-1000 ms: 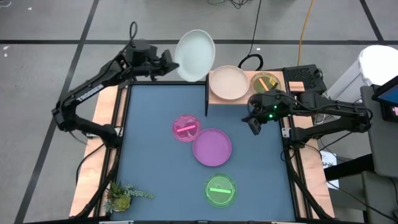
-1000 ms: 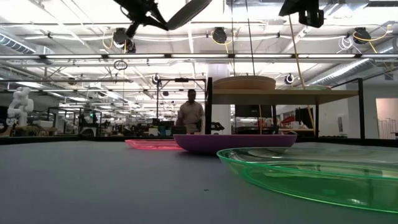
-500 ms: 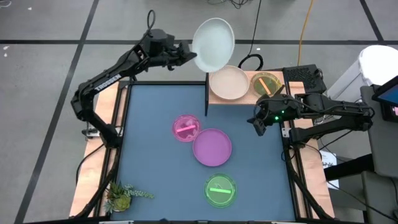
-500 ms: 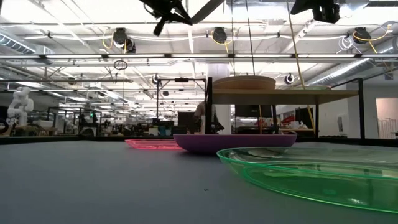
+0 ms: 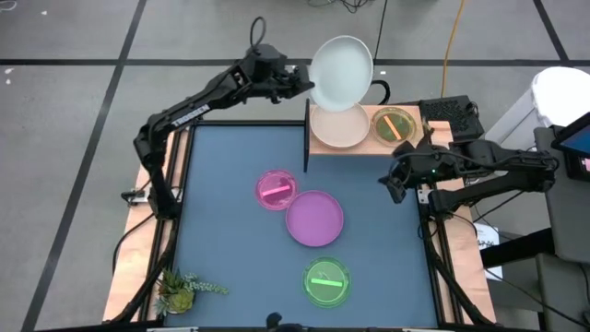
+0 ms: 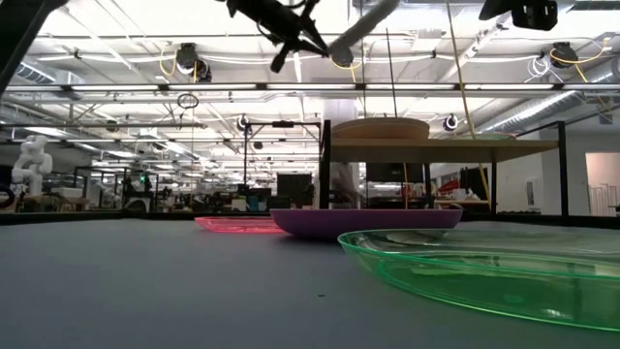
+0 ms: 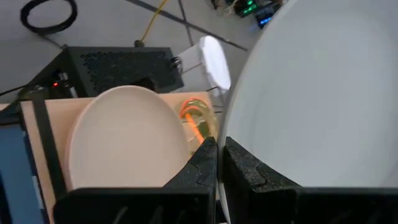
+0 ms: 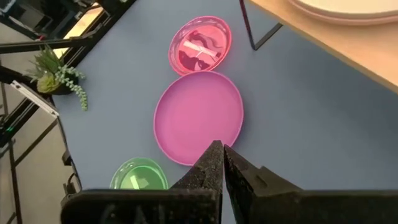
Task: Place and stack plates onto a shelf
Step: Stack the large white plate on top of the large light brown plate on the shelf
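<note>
Round white-blue plate [image 5: 343,72], tilted, clamped in left pincer [image 5: 309,81] above shelf [image 5: 364,143]

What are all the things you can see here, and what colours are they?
White plate: one, white, held in the air over the shelf's cream plate.
Cream plate: one, cream, on the shelf.
Yellow plate: one, see-through yellow, on the shelf beside the cream one.
Shelf: one, light wood, at the table's far edge.
Pink plate: one, see-through pink, mid-table.
Purple plate: one, purple, touching the pink one.
Green plate: one, see-through green, near edge.
Plant: one, green, near-left corner.
Left hand: shut on the white plate.
Right hand: shut, empty, above the table's right side.
</note>
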Controlling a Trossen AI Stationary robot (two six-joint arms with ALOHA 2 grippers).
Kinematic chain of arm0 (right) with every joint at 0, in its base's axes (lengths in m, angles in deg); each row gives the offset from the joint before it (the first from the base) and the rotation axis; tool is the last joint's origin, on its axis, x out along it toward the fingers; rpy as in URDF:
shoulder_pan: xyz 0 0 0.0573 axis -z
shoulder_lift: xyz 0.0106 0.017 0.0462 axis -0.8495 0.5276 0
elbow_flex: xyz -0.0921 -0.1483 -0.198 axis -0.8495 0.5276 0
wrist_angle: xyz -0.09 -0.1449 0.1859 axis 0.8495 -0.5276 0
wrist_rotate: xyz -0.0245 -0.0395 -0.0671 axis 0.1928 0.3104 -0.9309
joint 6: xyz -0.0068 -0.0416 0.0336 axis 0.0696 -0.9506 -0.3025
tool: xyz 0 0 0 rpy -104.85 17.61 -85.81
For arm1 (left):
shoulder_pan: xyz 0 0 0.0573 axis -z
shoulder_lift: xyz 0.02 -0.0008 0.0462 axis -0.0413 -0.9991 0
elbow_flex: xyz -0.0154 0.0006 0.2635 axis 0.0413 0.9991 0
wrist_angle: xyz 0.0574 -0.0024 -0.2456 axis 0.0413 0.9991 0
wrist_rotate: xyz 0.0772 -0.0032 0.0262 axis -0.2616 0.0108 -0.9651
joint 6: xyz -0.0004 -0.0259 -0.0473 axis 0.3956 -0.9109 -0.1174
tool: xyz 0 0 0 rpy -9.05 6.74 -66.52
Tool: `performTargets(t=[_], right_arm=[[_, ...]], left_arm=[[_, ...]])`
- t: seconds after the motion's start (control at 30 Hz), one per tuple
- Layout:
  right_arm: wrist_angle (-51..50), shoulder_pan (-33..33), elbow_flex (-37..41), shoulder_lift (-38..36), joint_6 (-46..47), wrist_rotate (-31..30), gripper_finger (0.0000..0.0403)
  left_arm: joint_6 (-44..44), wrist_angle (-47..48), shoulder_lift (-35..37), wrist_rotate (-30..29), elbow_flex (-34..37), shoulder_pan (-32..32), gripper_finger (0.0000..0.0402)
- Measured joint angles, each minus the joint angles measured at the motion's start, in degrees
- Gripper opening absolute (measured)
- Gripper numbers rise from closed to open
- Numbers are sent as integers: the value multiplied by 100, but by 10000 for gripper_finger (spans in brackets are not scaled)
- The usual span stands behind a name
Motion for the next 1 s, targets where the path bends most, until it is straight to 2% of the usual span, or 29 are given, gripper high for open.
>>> performTargets(t=[0.6, 1.0], right_arm=[[-217, -8, 0, -126, -102, -436, 0], [-221, -8, 0, -190, -318, -464, 0]], left_arm=[[188, 370, -865, -136, -2, 185, 10], [385, 845, -1023, -489, 68, 283, 10]])
